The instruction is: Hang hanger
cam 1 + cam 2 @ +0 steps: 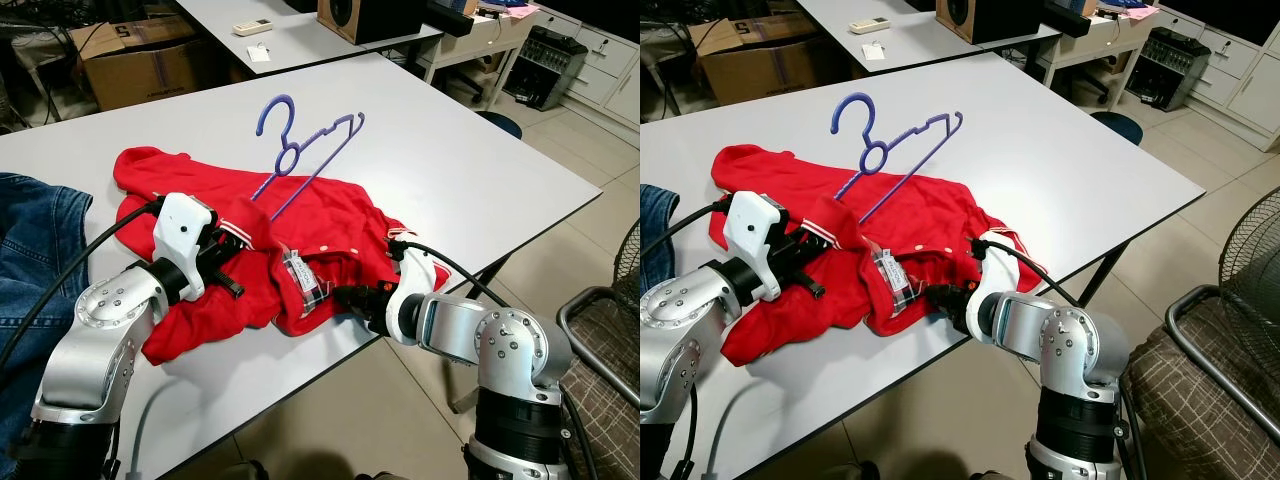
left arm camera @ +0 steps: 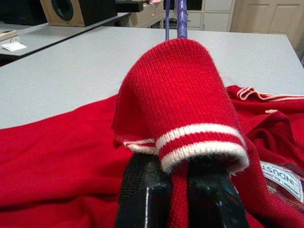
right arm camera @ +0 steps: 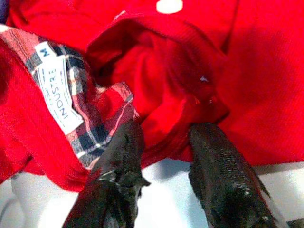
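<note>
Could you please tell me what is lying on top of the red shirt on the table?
The purple hanger lies tilted across the red shirt, hook raised. Its lower end disappears behind the striped collar pinched by the left gripper.

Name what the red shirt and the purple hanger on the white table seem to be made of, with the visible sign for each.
Red shirt: knitted fabric, likely cotton; matte, with fine ribs on the striped collar that the left gripper pinches. Purple hanger: probably moulded plastic; thin, smooth, uniformly coloured.

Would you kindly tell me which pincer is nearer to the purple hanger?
Left. The left pincer grips the shirt collar right at the purple hanger, which pokes out above it; the right pincer sits farther off at the red shirt near the table's edge.
</note>
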Controlling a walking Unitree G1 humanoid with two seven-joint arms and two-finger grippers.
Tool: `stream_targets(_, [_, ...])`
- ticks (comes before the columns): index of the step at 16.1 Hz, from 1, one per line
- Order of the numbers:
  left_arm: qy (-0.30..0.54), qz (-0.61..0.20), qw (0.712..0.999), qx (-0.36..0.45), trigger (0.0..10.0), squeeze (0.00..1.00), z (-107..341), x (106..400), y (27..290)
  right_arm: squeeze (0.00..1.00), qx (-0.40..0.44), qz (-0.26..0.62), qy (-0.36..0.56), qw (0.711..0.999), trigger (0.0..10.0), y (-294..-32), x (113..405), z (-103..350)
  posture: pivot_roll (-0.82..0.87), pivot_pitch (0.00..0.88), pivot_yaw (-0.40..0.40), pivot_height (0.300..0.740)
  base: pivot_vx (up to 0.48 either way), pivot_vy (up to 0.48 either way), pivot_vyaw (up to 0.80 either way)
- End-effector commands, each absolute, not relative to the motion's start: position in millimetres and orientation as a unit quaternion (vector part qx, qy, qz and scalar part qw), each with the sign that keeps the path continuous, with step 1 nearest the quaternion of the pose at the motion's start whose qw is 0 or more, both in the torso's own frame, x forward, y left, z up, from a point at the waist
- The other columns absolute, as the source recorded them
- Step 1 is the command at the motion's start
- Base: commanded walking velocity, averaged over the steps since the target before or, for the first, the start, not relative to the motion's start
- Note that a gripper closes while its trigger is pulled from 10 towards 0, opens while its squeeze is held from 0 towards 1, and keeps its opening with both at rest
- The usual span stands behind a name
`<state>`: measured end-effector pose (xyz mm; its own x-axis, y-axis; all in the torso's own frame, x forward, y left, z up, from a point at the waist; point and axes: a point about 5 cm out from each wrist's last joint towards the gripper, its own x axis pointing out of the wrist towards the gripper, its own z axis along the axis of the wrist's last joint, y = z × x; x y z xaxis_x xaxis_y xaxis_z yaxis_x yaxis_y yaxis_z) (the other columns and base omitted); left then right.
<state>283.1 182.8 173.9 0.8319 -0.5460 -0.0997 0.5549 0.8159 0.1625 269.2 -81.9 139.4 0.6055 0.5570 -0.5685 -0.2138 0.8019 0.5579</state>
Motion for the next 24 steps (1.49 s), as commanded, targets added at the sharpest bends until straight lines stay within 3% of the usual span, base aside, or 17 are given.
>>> stream_targets(1, [0.022,-0.297,0.950,0.097,10.0,0.00,176.5,280.5,179.4,0.00,0.231,0.229,0.378,0.867,0.0,-80.0,271.1,142.6,0.01,0.093,-0.061,0.740,0.000,0.000,0.00])
stream_targets(10, [0.025,-0.302,0.948,0.100,10.0,0.00,175.2,281.5,178.2,0.00,0.238,0.232,0.345,0.878,0.0,-82.3,276.0,147.5,0.00,0.093,-0.055,0.740,0.000,0.000,0.00])
stream_targets(15, [0.025,-0.301,0.948,0.102,10.0,0.00,175.1,282.8,179.9,0.00,0.251,0.239,0.305,0.887,0.0,-104.4,266.9,158.7,-0.01,0.093,-0.055,0.740,0.000,0.000,0.00])
stream_targets(18, [0.024,-0.300,0.948,0.105,10.0,0.00,175.4,283.8,181.6,0.00,0.251,0.203,0.291,0.901,0.0,-136.4,259.9,163.5,-0.02,0.094,-0.047,0.740,0.000,0.000,0.00])
stream_targets(22, [0.017,-0.326,0.939,0.105,10.0,0.00,175.2,284.7,178.9,0.00,0.230,0.078,0.247,0.938,0.0,-204.0,270.0,171.1,-0.04,0.093,-0.016,0.740,0.000,0.000,0.00])
stream_targets(24, [0.009,-0.348,0.932,0.103,10.0,0.00,176.4,283.1,174.4,0.00,0.226,0.059,0.217,0.948,0.0,-220.6,274.4,178.4,-0.04,0.088,-0.009,0.740,0.000,0.000,0.00])
